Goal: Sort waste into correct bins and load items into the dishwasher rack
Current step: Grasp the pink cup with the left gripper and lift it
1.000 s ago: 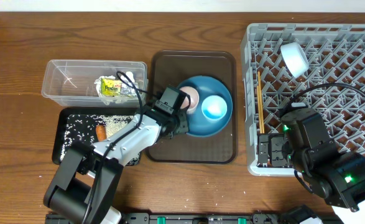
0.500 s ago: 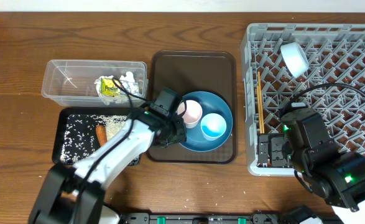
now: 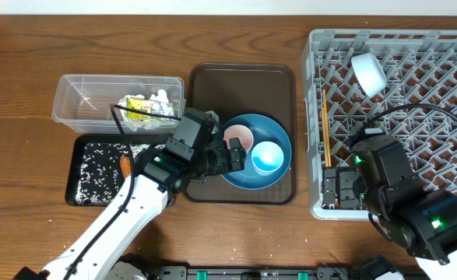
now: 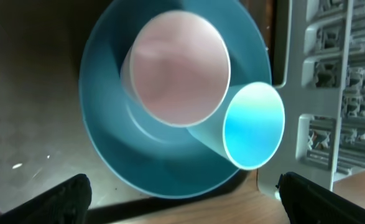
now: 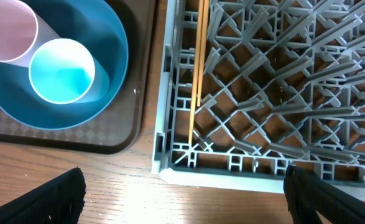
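Left gripper (image 4: 185, 196) jaws spread wide, pink cup (image 4: 176, 68) ahead between them, and a skewed close could tip it.

Blue plate (image 3: 250, 178); pink cup (image 4: 176, 68); light-blue cup (image 3: 268, 157); grey rack (image 3: 430, 93); brown tray (image 3: 244, 85), faint checker pattern.
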Robot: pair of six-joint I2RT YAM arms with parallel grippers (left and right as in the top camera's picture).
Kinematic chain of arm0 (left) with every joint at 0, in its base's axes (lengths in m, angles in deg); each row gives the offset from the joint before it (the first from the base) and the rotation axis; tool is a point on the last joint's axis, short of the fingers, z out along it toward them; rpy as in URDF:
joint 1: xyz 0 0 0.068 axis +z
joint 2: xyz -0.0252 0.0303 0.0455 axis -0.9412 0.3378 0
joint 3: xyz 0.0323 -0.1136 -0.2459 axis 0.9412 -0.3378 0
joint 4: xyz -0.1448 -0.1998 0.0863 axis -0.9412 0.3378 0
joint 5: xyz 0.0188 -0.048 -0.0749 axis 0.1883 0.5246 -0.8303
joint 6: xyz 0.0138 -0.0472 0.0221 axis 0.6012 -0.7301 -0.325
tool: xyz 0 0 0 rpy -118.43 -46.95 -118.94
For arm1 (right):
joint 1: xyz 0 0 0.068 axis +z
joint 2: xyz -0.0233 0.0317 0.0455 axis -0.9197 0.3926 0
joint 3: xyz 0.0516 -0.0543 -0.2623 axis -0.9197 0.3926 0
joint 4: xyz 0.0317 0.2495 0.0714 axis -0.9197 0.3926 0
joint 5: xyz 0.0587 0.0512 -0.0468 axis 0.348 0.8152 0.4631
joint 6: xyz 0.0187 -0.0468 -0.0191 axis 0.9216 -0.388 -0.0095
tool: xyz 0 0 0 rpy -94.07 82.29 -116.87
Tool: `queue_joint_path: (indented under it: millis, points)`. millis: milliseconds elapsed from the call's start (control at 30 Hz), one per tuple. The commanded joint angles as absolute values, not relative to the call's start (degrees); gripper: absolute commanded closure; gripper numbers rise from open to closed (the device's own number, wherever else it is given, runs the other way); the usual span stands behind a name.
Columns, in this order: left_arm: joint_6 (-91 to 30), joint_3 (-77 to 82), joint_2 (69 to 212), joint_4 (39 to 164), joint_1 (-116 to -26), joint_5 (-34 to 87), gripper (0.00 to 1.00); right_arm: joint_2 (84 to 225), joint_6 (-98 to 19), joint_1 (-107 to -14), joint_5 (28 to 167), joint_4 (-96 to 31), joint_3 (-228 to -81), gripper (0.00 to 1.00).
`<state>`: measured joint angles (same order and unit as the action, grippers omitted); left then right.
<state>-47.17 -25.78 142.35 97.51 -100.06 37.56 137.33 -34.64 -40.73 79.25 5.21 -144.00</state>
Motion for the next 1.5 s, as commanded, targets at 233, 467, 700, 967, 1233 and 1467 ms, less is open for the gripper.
queue_joint_path:
  millis: [233, 467, 700, 967, 1233, 1467]
  points:
    - [-47.78, -25.96, 145.56, 91.24, -100.23, 40.95, 0.42, 137.13, -35.49, -40.99, 78.47, 5.23, -143.96, 0.01]
    - [-49.38, -25.96, 149.93, 90.43, -100.23, 44.97, 0.50, 137.13, -35.49, -40.99, 78.47, 5.23, -143.96, 0.01]
    - [-50.58, -25.96, 155.37, 87.85, -100.23, 44.95, 0.50, 137.13, -35.49, -40.99, 78.47, 5.23, -143.96, 0.01]
    - [-50.58, -25.94, 155.68, 86.41, -100.23, 44.77, 0.65, 137.13, -35.49, -40.99, 78.47, 5.23, -143.96, 0.01]
    - [-50.56, -25.96, 155.70, 87.07, -100.23, 44.95, 0.73, 137.13, -35.49, -40.99, 78.47, 5.23, -143.96, 0.01]
    - [-50.52, -25.96, 155.70, 87.94, -100.23, 44.95, 0.81, 137.13, -35.49, -40.99, 78.47, 5.23, -143.96, 0.01]
